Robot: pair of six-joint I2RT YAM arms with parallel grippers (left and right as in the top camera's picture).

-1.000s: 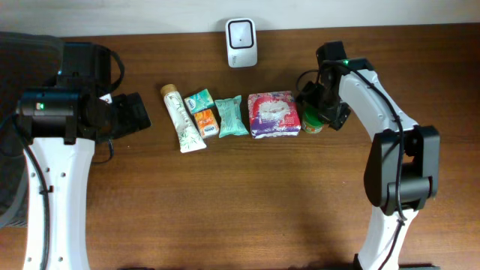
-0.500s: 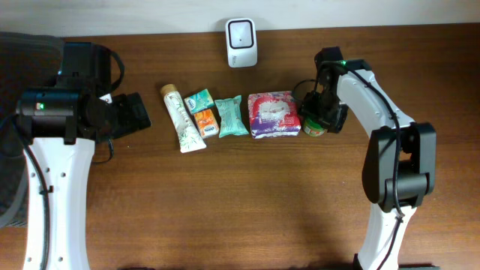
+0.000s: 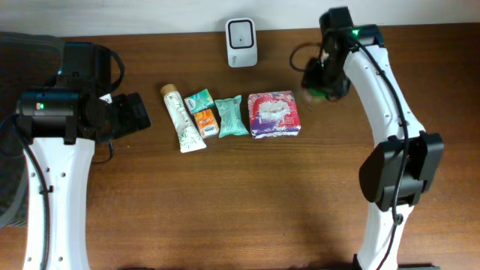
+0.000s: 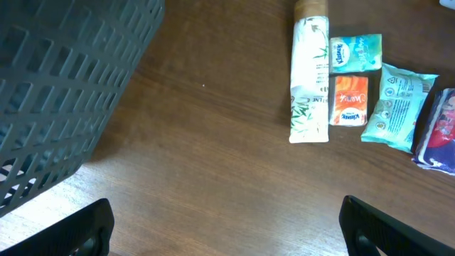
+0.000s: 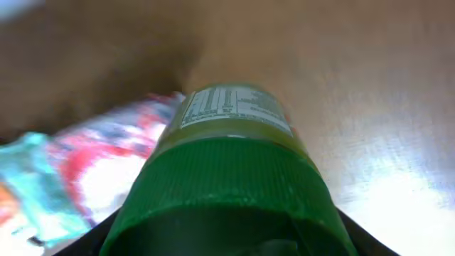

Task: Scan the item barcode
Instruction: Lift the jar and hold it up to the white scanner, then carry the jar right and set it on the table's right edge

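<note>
A small jar with a green lid (image 5: pixel 227 178) and a printed label fills the right wrist view. My right gripper (image 5: pixel 227 245) is shut on it at the lid. From overhead, the right gripper (image 3: pixel 324 81) holds the jar (image 3: pixel 318 93) up off the table, behind the right end of the pink pack (image 3: pixel 274 114). The white scanner (image 3: pixel 241 41) stands at the table's back edge, left of the jar. My left gripper (image 4: pixel 227 235) hangs open over bare wood at the left, with nothing between its fingers.
A row of items lies mid-table: a bamboo-print tube (image 3: pixel 182 118), a teal tissue pack (image 3: pixel 198 99), an orange pack (image 3: pixel 204 121) and a teal wipes pack (image 3: pixel 232 116). A dark mesh basket (image 4: pixel 64 92) sits at the far left.
My right gripper closed on the green-lidded jar beside the pink pack and lifted it up and toward the back of the table. The left arm has not moved.
</note>
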